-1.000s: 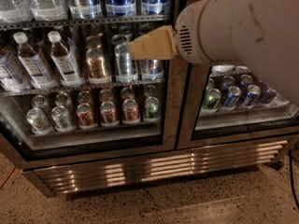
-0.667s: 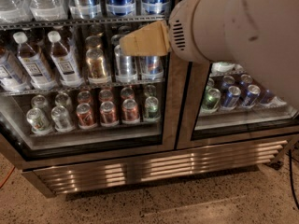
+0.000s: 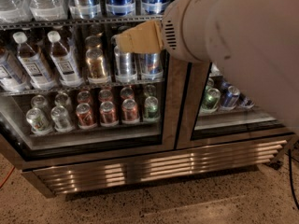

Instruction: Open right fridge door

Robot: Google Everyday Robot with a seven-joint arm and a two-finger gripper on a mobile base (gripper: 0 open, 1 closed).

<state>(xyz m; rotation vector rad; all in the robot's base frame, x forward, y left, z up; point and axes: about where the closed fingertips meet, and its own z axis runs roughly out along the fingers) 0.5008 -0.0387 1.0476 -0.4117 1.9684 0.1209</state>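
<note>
The arm (image 3: 243, 31) had swung further across and up over the last second, so its white bulk now hid most of the upper right of the fridge. The tan gripper (image 3: 138, 37) at its tip had drifted left, away from the middle post (image 3: 174, 101). It hung in front of the left door (image 3: 93, 125), level with the shelf of upright cans (image 3: 125, 64). Whether it was clenched or released I could not tell from where I stood. The right fridge door (image 3: 233, 120) sat shut low on the right, mostly behind the arm, with a green can (image 3: 210, 98) and a blue one (image 3: 230, 97) tilted behind its glass. I judged the gripper was on the wrong side of the post, and the door had yet to be touched. Below both doors ran a slatted steel grille (image 3: 154, 164) catching the light. The floor (image 3: 187, 204) was speckled stone, with an orange cable (image 3: 7, 176) at the left edge and a black one (image 3: 292, 181) on the right
</note>
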